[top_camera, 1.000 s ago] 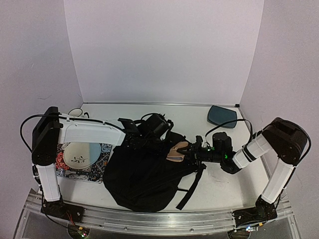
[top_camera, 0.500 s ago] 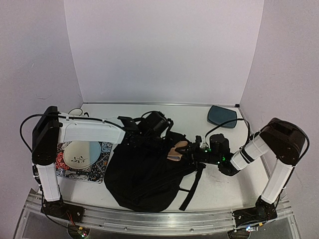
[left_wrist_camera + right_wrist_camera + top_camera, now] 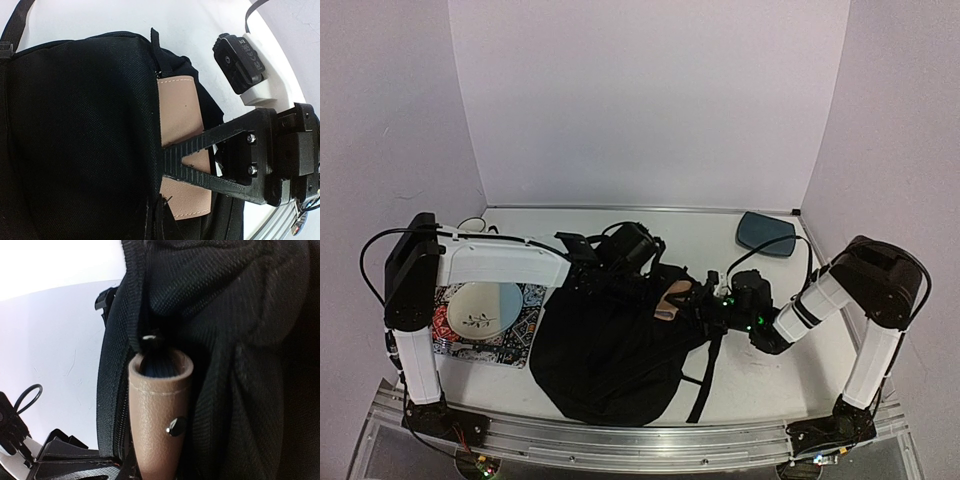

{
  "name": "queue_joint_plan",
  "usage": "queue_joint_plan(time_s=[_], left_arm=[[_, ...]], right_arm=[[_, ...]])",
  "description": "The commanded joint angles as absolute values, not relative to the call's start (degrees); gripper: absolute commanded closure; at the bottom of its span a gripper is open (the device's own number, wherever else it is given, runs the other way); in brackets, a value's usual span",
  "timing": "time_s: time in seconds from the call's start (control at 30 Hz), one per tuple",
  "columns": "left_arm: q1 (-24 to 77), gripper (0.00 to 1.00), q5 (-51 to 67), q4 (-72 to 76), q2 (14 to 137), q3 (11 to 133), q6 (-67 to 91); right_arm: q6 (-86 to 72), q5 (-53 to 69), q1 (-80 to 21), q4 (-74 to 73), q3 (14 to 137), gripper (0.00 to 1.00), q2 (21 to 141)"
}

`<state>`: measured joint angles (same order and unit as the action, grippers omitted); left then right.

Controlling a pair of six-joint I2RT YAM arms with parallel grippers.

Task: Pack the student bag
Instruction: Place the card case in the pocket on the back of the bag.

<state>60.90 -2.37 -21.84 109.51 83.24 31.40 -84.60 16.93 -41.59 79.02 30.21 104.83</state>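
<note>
The student bag [image 3: 605, 350], a big black backpack, lies in the middle of the table. My left gripper [image 3: 642, 272] is shut on the fabric edge of its opening [image 3: 159, 150], beside a tan leather case [image 3: 179, 115]. The tan case [image 3: 670, 298] has a black snap [image 3: 176, 427] and an open end, and it sits partly inside the bag's mouth beside the zipper [image 3: 120, 415]. My right gripper [image 3: 693, 304] comes in from the right and is shut on the case's outer end. Its fingers are hidden in the right wrist view.
A dark blue-grey tray [image 3: 766, 233] lies at the back right. At the left, a white plate [image 3: 480, 308] rests on a patterned mat [image 3: 520, 325], with a white cup [image 3: 470, 225] behind. A bag strap [image 3: 705, 380] trails toward the front edge.
My right arm has moved left, carrying the tan case further into the bag's mouth. The left gripper keeps its hold on the bag's edge, almost still.
</note>
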Motion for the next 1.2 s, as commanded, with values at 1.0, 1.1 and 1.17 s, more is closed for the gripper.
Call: queue_joint_plan(time_s=[1.0,1.1,1.17], left_arm=[[58.28,1.0,0.54,-15.21,101.8,81.97,30.78],[58.04,1.0,0.53,-15.2,101.65,82.03,30.62],[57.93,1.0,0.75,-15.2,101.56,82.1,30.58]], right_arm=[[-68.91,14.04,-44.65,67.02,33.45,0.51,90.37],[-68.31,13.11,-44.65,62.36,32.66,0.53,88.27],[-68.32,12.82,-44.65,60.24,32.37,0.6,87.58]])
